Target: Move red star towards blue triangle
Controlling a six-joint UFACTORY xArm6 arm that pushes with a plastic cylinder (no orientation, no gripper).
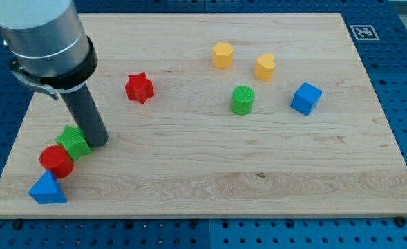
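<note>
The red star (139, 88) lies at the upper left of the wooden board (210, 180). The blue triangle (48, 189) sits at the board's lower left corner. My tip (98, 143) rests on the board just right of the green star (73, 142), touching or nearly touching it. The tip is below and left of the red star, and above and right of the blue triangle. A red cylinder (56, 161) sits between the green star and the blue triangle.
A yellow hexagon block (222, 55) and a yellow heart-like block (264, 67) stand at the upper middle. A green cylinder (242, 99) is below them. A blue cube (305, 97) is at the right.
</note>
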